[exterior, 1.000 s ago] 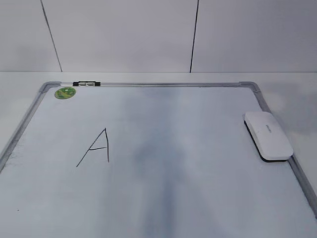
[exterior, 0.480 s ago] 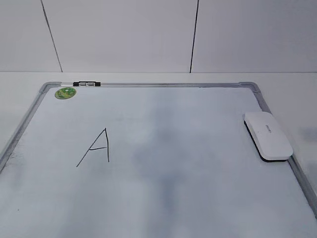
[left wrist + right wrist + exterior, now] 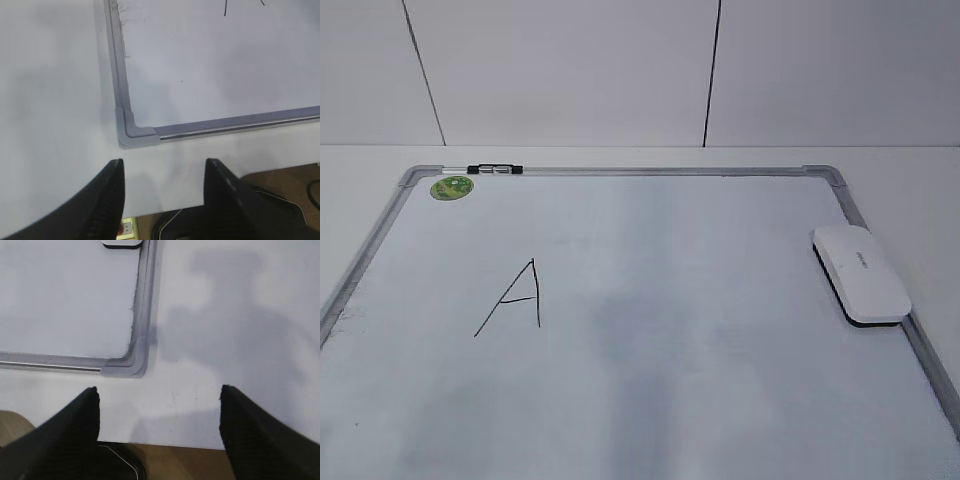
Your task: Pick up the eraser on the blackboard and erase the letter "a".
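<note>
The eraser [image 3: 861, 273] lies flat on the blackboard [image 3: 720, 290], against its right frame — well apart from the angular letter [image 3: 513, 297] at left. My left hand [image 3: 164, 181] and right hand [image 3: 159, 412] hover over the tabletop [image 3: 225, 315] beside the board's near corners, fingers spread apart, holding nothing.

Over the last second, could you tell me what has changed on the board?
Only the dark shadow smear on the blackboard shifted and faded; no object moved and nothing was grasped or released. The eraser stays at the right frame edge, the letter "A", marker and green sticker unchanged.
</note>
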